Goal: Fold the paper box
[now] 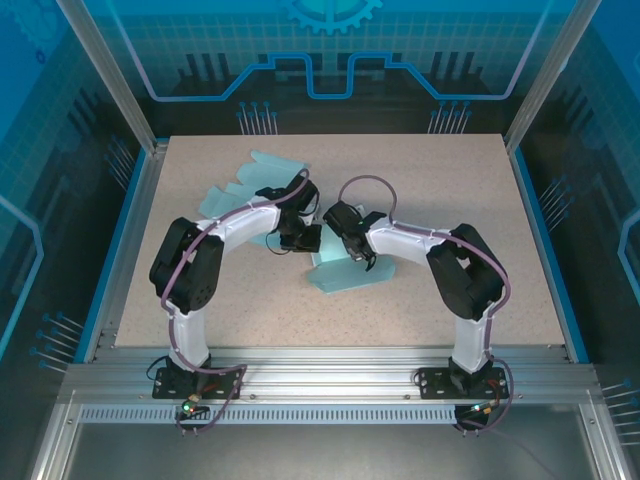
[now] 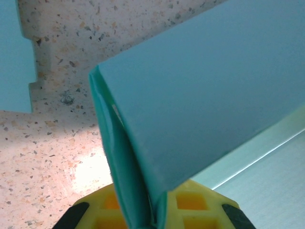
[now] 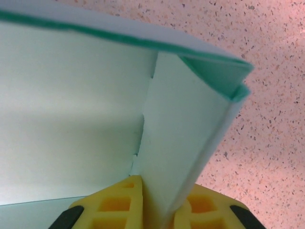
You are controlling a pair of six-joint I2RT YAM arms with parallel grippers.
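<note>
left pincer (image 2: 148, 210) — clamped on paper box (image 2: 214, 95) | right pincer (image 3: 159, 206) — clamped on its flap

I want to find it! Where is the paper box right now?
Top view: mid-table, the paper box sits pinched between the left tool and right tool.

Below me spreads a beige speckled table (image 1: 440, 200), pinkish when I see it up close, with one small grey fleck (image 2: 68, 99) on its surface. Blue strips (image 1: 545, 245) run along its left and right edges. A ribbed aluminium rail (image 1: 330, 412) crosses the near edge. Silver posts (image 1: 107, 75) rise from the far corners, and beyond the far edge stands a blue panel (image 1: 400, 50) printed with a gear emblem (image 1: 330, 12).
</note>
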